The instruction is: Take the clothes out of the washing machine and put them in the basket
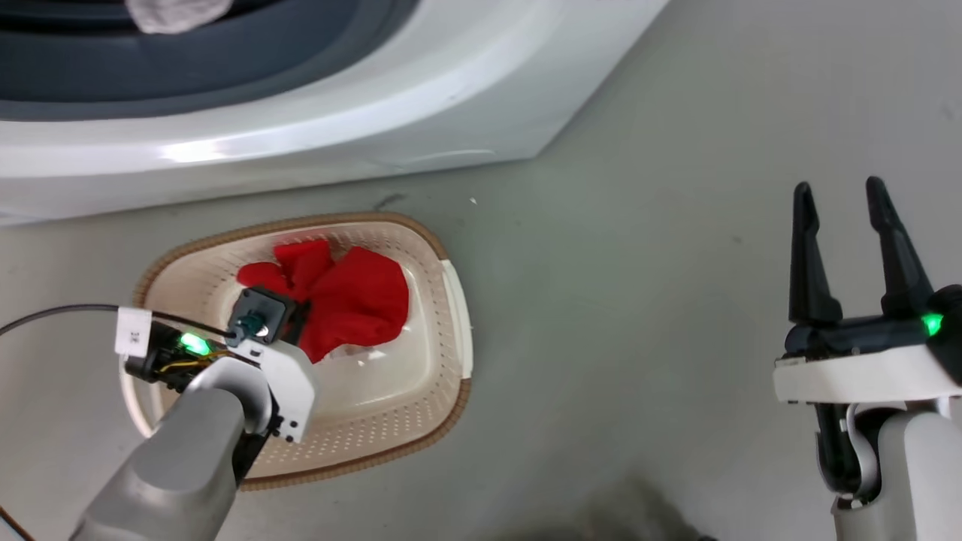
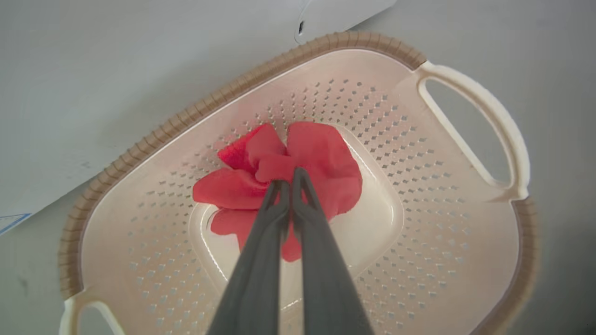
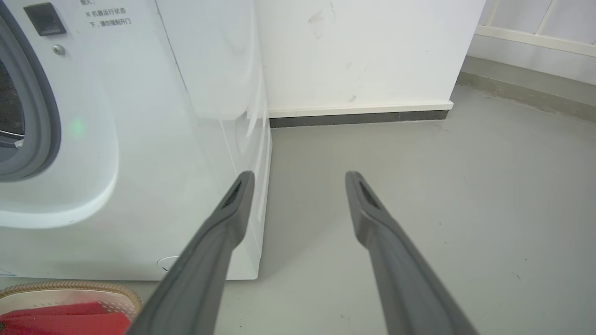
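Left gripper [image 2: 289,174] first: fingers pressed together, tips pinching a fold of the red garment [image 2: 321,158]. The garment lies bunched under and around those tips on the bottom of the basket [image 2: 186,116]. From the head camera, the left wrist [image 1: 278,368] covers the fingers and the near edge of the garment.

One handle [image 2: 475,116] loops off to the gripper's right. A second handle [image 2: 79,311] is cut off by the wrist view's bottom edge.

Beyond the basket's far rim stands the washer [image 1: 301,128], its porthole cropped by the top of the head view. A pale lump [image 1: 176,13] sits there, too cropped to tell what it is.

Over to the right gripper [image 1: 838,185]: fingers spread wide, nothing between them, hanging above bare floor [image 1: 639,263], well apart from the basket. The washer's corner is ahead on its left.
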